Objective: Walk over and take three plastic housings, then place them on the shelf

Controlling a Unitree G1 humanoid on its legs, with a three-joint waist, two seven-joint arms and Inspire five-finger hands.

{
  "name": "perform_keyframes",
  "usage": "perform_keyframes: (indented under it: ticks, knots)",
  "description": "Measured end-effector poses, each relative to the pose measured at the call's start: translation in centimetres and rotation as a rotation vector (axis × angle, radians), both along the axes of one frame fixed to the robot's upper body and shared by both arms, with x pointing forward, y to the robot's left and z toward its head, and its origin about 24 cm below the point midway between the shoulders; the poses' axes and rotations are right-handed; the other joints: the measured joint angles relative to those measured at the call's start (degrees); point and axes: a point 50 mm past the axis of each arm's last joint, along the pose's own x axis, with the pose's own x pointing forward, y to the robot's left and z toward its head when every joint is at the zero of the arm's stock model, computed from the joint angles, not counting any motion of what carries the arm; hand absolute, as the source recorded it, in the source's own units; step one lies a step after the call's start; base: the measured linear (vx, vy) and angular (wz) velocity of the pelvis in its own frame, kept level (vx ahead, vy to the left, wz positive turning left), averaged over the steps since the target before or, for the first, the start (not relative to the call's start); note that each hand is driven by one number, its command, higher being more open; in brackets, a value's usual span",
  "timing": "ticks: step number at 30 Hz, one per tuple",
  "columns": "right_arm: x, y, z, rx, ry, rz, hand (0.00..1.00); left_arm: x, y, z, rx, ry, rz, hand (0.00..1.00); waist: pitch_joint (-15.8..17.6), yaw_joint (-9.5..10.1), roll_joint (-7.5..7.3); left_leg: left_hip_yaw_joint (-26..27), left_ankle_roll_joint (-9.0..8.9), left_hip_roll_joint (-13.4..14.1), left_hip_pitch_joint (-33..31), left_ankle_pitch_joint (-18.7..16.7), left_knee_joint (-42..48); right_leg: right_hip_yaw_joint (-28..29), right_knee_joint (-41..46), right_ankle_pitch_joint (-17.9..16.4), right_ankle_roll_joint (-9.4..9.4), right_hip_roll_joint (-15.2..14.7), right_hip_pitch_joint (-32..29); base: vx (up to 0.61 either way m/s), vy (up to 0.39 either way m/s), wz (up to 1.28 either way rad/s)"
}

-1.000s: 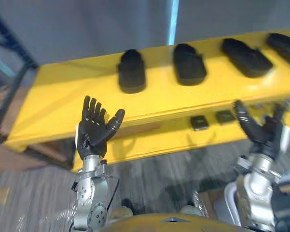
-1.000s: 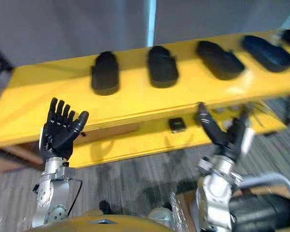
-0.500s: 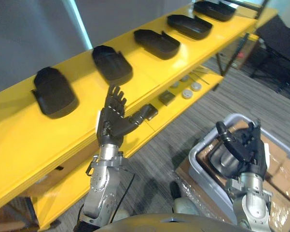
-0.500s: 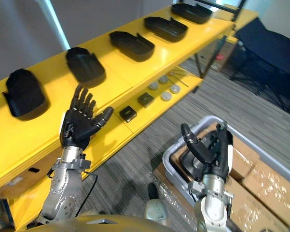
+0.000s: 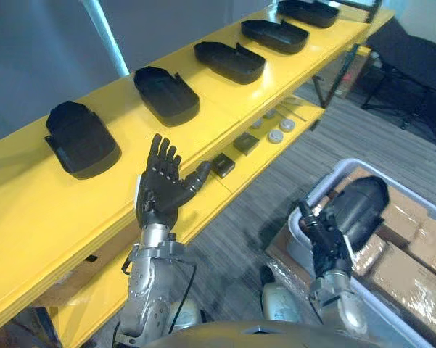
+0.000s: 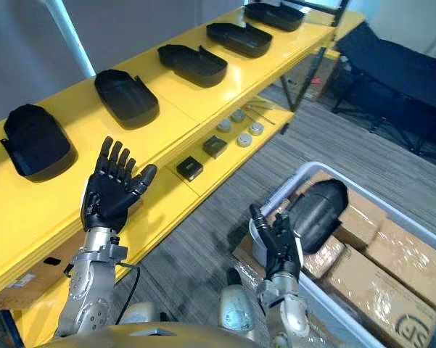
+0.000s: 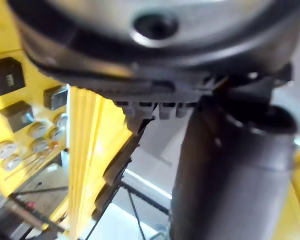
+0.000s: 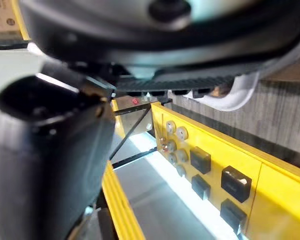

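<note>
Left eye view: left hand [image 5: 159,192] up, fingers spread, empty, before the yellow shelf [image 5: 29,217] carrying five black housings [image 5: 82,138]. Right eye view: right hand [image 6: 278,243], fingers straight, beside a grey bin [image 6: 286,190] holding one dark housing [image 6: 315,206]. Left wrist view: small parts [image 7: 7,75] on the lower tier.

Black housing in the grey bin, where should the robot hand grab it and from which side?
Likely from above, the right robot hand closing across its rounded back mid-length: the housing lies domed side up in the bin, whose walls block a sideways approach.
</note>
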Motion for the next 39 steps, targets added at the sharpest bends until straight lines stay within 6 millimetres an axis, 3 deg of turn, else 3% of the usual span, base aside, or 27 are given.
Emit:
perform_keyframes:
  ticks: [1,2,3,5,7,8,11,12,13,14,16,19,23,26,29,32,33,39]
  knots:
    - [1.0,1.1,0.5,0.001,-0.036,0.063,1.00,0.1,0.1,-0.1,-0.007,0.001,0.011,1.00,0.7,0.77,0.03,4.7,0.98,0.7,0.7,1.5,-1.9,-8.5,1.0,-0.2,-1.41,-1.2,-0.4,-0.40,0.003,-1.57]
    - [1.4,1.6,0.7,-0.007,-0.048,0.098,1.00,0.2,0.2,-0.3,-0.007,0.011,0.016,1.00,0.7,0.65,0.00,6.2,1.72,0.8,0.7,2.1,-2.7,-12.4,6.1,-4.5,-4.61,-2.1,-1.4,-0.36,0.002,-1.29]
    - [2.1,2.4,0.7,-0.021,-0.062,0.163,1.00,0.2,0.3,-0.7,-0.005,0.028,0.022,1.00,0.6,0.42,0.40,8.3,2.52,1.4,0.8,3.4,-4.3,-17.7,16.5,-12.3,-7.69,-3.7,-1.9,-0.28,0.019,-0.75]
    - [3.0,3.6,0.4,-0.050,-0.061,0.234,1.00,0.2,0.4,-0.9,-0.009,0.039,0.025,1.00,0.8,0.61,1.49,10.2,2.61,3.9,0.8,5.2,-5.4,-23.3,26.9,-18.5,-8.50,-5.8,0.4,-0.24,0.006,-0.75]
    - [3.6,4.7,0.2,-0.071,-0.057,0.287,1.00,0.2,0.5,-1.0,-0.028,0.043,0.028,1.00,0.5,1.74,1.15,13.0,2.04,5.4,0.8,7.3,-7.2,-26.4,31.1,-21.0,-8.34,-9.6,5.1,-0.20,-0.094,-0.97]
    - [4.3,5.6,0.5,-0.078,-0.076,0.322,1.00,-0.1,1.2,-1.2,-0.043,0.055,0.060,1.00,0.0,3.41,0.41,16.9,0.85,6.9,0.7,9.6,-8.7,-28.2,31.3,-21.3,-8.73,-13.6,9.0,-0.17,-0.182,-1.18]
    - [5.4,6.5,1.4,-0.110,-0.120,0.358,1.00,-0.5,2.2,-1.5,-0.054,0.067,0.096,1.00,-0.8,3.88,-0.29,21.0,-1.00,9.4,-0.9,11.3,-8.0,-28.9,28.0,-20.7,-7.88,-16.8,11.6,-0.12,-0.231,-1.11]
    - [5.9,6.7,2.1,-0.150,-0.140,0.382,1.00,-0.8,2.5,-1.8,-0.055,0.069,0.080,1.00,-1.6,3.91,-1.33,21.7,-1.23,12.0,-3.7,11.4,-4.2,-28.8,19.3,-17.9,-4.19,-16.9,13.7,-0.10,-0.392,-1.12]
    - [6.0,6.7,2.3,-0.156,-0.143,0.390,1.00,-0.9,2.5,-1.9,-0.064,0.068,0.066,1.00,-1.8,4.05,-1.91,21.6,-1.31,12.6,-4.6,11.5,-2.8,-28.3,15.7,-17.8,-0.62,-16.3,14.4,-0.13,-0.526,-1.21]
    - [6.2,6.3,2.6,-0.196,-0.132,0.418,1.00,-0.8,2.2,-2.6,-0.101,0.091,0.036,1.00,-2.2,4.14,-1.48,20.3,-2.26,14.2,-5.3,12.1,-2.1,-28.5,11.3,-20.1,1.51,-13.5,15.5,-0.09,-0.367,-0.94]
    - [5.8,4.3,2.3,-0.317,-0.083,0.449,1.00,-1.1,0.5,-3.7,-0.188,0.142,-0.022,1.00,-3.0,2.81,0.52,17.4,-3.18,15.9,-4.9,14.0,-4.1,-28.0,8.8,-21.2,0.31,-10.0,15.5,-0.07,-0.361,-0.77]
    - [5.6,1.1,2.1,-0.443,-0.026,0.409,1.00,-1.6,-1.3,-3.8,-0.229,0.132,-0.138,1.00,-3.0,1.89,0.26,14.8,-3.09,16.7,-2.4,17.4,-7.3,-25.0,7.0,-21.7,-0.67,-7.3,15.3,-0.02,-0.230,-0.64]
    - [7.1,-1.6,4.1,-0.481,-0.080,0.269,1.00,-1.6,-2.2,-3.6,-0.218,0.111,-0.202,1.00,-2.6,1.94,0.07,9.9,-3.45,16.2,-4.2,17.7,-8.6,-23.3,5.6,-21.8,-0.84,-6.3,11.8,-0.03,-0.058,-0.50]
    - [8.9,-3.0,5.3,-0.511,-0.110,0.160,1.00,-1.5,-2.5,-3.7,-0.180,0.123,-0.236,1.00,-1.2,1.96,-1.03,4.5,-4.56,13.5,-5.3,18.4,-11.3,-25.0,6.2,-21.8,-0.70,-8.0,10.9,-0.04,0.056,0.24]
    - [13.0,-5.7,7.2,-0.577,-0.115,0.043,1.00,-1.1,-2.6,-3.4,-0.150,0.100,-0.309,1.00,2.2,2.80,-0.61,-0.1,-4.61,9.7,-8.1,18.4,-12.1,-27.9,9.3,-21.4,-0.15,-12.0,9.3,-0.09,0.149,0.63]
    - [16.9,-9.0,10.6,-0.659,-0.117,-0.083,1.00,-0.4,-2.5,-2.9,-0.114,0.057,-0.358,1.00,6.9,5.46,0.25,-3.3,-4.92,6.6,-11.9,18.6,-11.6,-30.2,10.0,-20.3,1.71,-15.2,7.8,-0.15,0.189,0.61]
    - [18.4,-10.6,12.7,-0.672,-0.127,-0.144,1.00,-0.1,-2.5,-3.2,-0.105,0.061,-0.370,1.00,8.4,7.15,0.87,-4.9,-4.97,5.5,-15.1,18.6,-10.1,-31.7,9.9,-19.7,2.51,-16.2,6.8,-0.15,0.160,0.62]
    - [21.4,-13.7,20.6,-0.770,-0.203,-0.319,1.00,-0.5,-2.4,-6.8,-0.076,0.200,-0.392,1.00,11.6,12.66,3.54,-10.2,-4.22,4.2,-25.3,17.4,-2.8,-35.3,10.2,-17.6,2.78,-17.3,3.7,-0.12,0.115,0.40]
